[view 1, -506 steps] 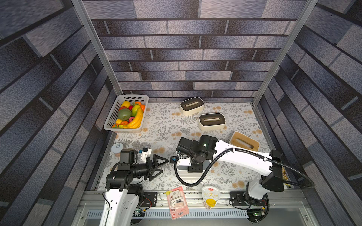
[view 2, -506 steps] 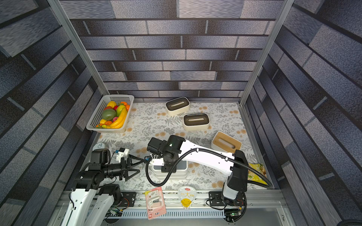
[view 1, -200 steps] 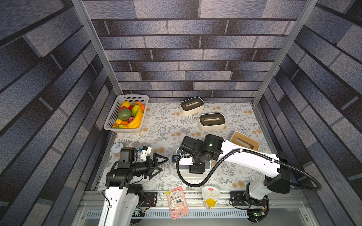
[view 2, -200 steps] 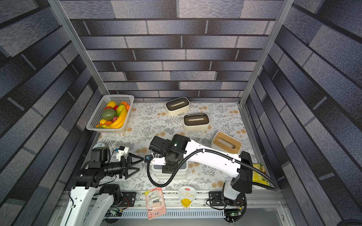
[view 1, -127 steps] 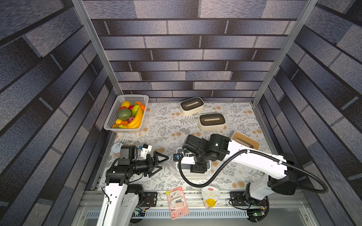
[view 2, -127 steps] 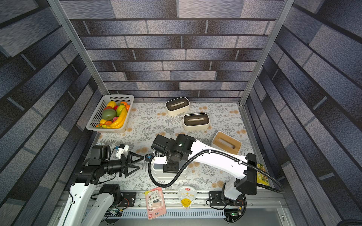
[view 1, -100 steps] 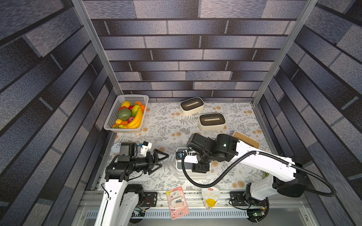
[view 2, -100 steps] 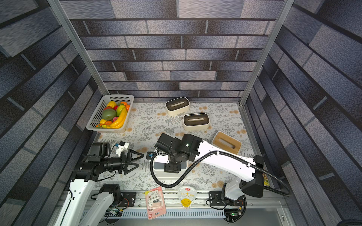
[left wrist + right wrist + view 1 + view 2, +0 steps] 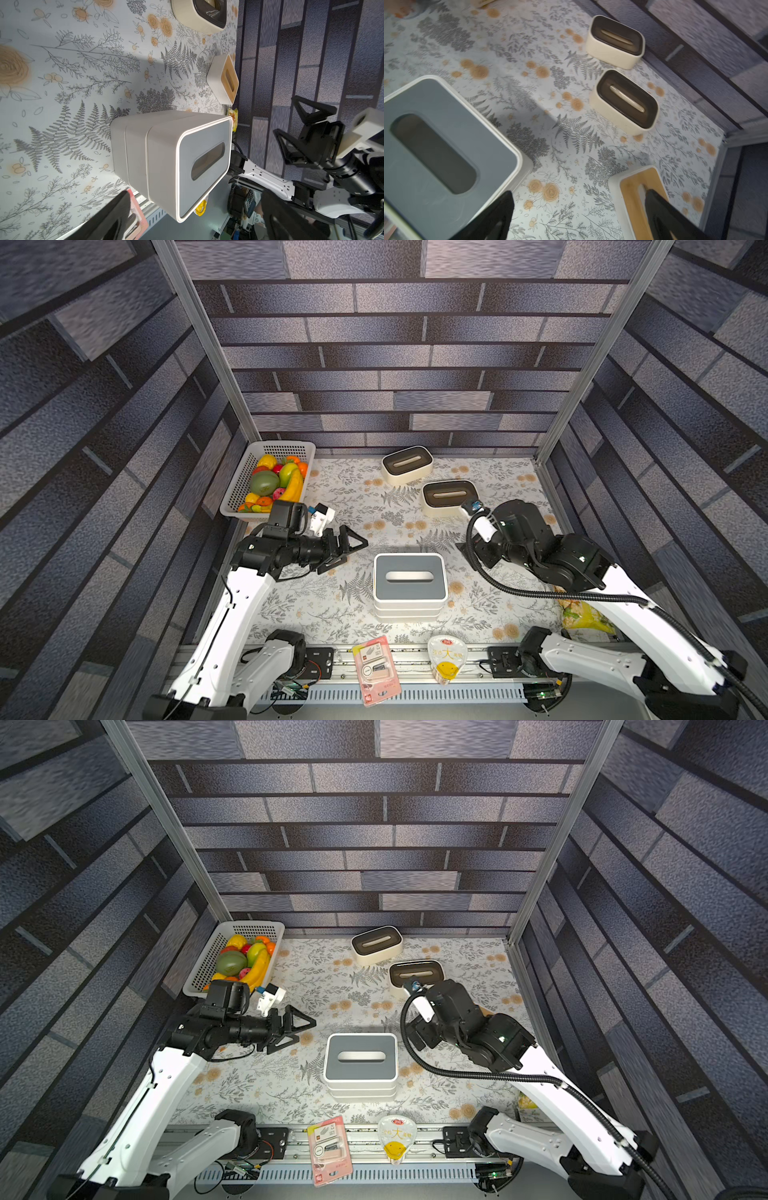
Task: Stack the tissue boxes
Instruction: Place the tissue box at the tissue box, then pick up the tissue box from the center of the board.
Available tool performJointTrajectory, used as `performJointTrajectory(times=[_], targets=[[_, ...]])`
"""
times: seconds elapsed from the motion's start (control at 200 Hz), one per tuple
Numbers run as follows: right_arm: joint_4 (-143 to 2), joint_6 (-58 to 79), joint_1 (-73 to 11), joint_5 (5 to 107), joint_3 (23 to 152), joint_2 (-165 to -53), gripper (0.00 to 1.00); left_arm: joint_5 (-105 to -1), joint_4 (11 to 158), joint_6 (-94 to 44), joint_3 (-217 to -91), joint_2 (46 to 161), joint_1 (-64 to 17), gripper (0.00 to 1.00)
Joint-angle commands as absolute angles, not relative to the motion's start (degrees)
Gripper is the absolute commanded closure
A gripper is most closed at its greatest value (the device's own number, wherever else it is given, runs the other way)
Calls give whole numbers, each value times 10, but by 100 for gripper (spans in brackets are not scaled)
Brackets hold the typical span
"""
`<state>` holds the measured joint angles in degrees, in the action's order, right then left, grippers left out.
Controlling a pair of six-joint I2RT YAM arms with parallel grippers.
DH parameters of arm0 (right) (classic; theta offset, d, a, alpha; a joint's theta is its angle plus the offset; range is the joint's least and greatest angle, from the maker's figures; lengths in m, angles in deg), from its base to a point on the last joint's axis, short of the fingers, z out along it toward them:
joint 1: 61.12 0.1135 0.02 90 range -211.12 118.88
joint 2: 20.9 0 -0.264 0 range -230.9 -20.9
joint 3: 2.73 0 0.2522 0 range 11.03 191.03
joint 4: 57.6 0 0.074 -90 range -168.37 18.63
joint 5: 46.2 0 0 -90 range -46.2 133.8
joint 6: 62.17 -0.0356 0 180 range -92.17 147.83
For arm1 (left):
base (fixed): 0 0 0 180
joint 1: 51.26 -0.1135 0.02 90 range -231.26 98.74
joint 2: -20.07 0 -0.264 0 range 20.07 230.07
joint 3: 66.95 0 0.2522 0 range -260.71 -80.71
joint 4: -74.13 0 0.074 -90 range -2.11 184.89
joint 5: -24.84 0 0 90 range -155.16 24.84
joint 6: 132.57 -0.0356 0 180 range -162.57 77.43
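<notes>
Three grey-lidded tissue boxes (image 9: 410,585) (image 9: 360,1063) stand stacked near the table's front middle, with nothing holding them. Two brown-lidded tissue boxes (image 9: 407,463) (image 9: 448,497) sit apart at the back. A wood-lidded box (image 9: 633,187) (image 9: 223,83) lies at the right, hidden under my right arm (image 9: 519,539) in both top views. My left gripper (image 9: 353,547) (image 9: 193,216) hovers open and empty, left of the stack. My right gripper (image 9: 577,216) is open and empty between the stack (image 9: 436,149) and the wood-lidded box.
A white fruit basket (image 9: 270,477) stands at the back left. A pink packet (image 9: 376,670) and a cup (image 9: 446,659) lie on the front rail. A yellow bag (image 9: 582,614) sits at the right edge. Brick-pattern walls close in three sides.
My right gripper has opened, let go of the top grey box on the stack, risen and swung right. My left arm has lifted and reached a little further inward.
</notes>
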<state>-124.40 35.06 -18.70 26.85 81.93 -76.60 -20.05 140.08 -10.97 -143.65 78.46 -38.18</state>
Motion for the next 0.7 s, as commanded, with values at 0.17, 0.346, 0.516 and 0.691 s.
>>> performJointTrajectory(times=[0.17,0.346,0.516,0.691], targets=[[-1290,363,-362,278,826,-809,0,-260,1344,-156,-1601,952,-334,0],[-1308,451,-403,204,818,-887,0,-249,1370,-191,-1719,1084,-302,0],[-1297,576,-450,239,788,-938,1,-264,1355,-234,-1750,1150,-279,0],[-1334,712,-500,281,765,-984,6,-235,1264,-264,-1684,1155,-277,0]])
